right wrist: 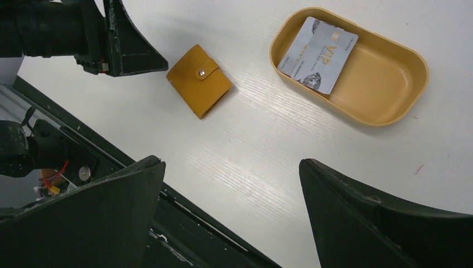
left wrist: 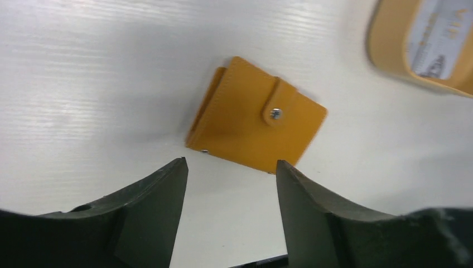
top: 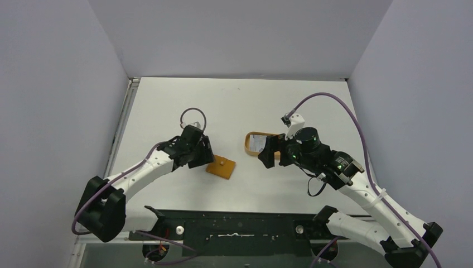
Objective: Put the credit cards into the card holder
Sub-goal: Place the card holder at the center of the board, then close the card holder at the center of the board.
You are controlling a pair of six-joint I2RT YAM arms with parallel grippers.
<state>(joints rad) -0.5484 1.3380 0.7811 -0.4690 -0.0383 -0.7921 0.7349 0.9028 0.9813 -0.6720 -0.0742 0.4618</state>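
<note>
I am working over the white table (top: 234, 100). The orange oval rimmed plastic tray (right wrist: 390, 106) is keeping the silvery grey-white plastic credit cards (right wrist: 318, 53) together, overlapping against its wall. The tan-orange leather folding card holder (left wrist: 254, 120) is lying well apart, snapped shut, so I am judging that opening comes first. The left gripper (left wrist: 231, 167) is hovering just beside it, jaws apart and empty. The right gripper (right wrist: 231, 164) is hanging spread wide, empty. The card count is proving unclear, and the top view is hiding part of the tray.

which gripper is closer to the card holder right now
Left. The left gripper is open just beside the card holder, not touching it. The right gripper is farther off, next to the orange tray holding the cards.
</note>
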